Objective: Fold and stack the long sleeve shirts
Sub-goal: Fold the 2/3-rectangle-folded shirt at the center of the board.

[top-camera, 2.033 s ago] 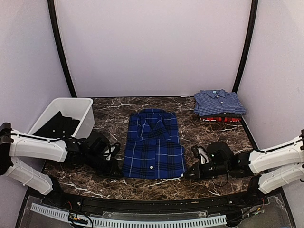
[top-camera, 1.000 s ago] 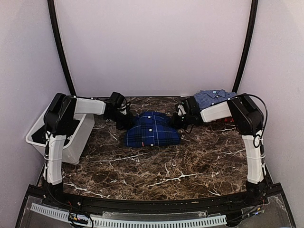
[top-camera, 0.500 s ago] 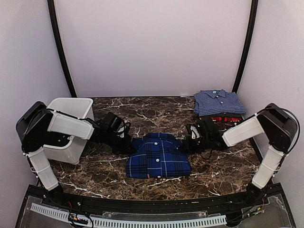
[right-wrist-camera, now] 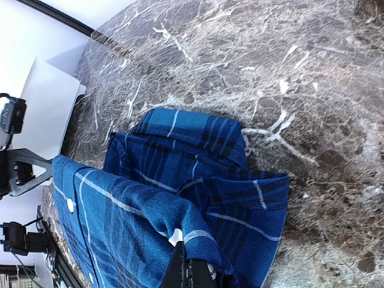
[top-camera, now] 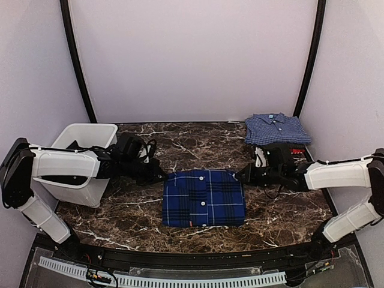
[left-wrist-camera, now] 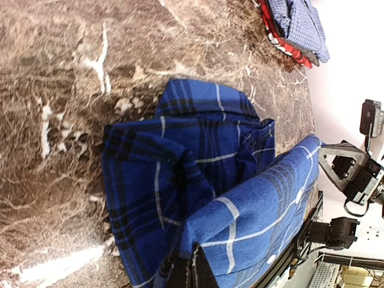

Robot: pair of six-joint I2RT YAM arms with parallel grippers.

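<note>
The left hand (top-camera: 157, 176) and right hand (top-camera: 243, 175) each pinch a side of the dark blue plaid shirt (top-camera: 204, 198), folded in the middle of the desk (top-camera: 120, 216). The light blue shirt (top-camera: 277, 128) lies on the red shirt (top-camera: 282, 150), back right. This one likely gets let go next.

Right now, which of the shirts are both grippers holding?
The deep-blue plaid shirt, mid-table, pinched by left gripper and right gripper; the light-blue check shirt and red shirt lie stacked far right.
</note>
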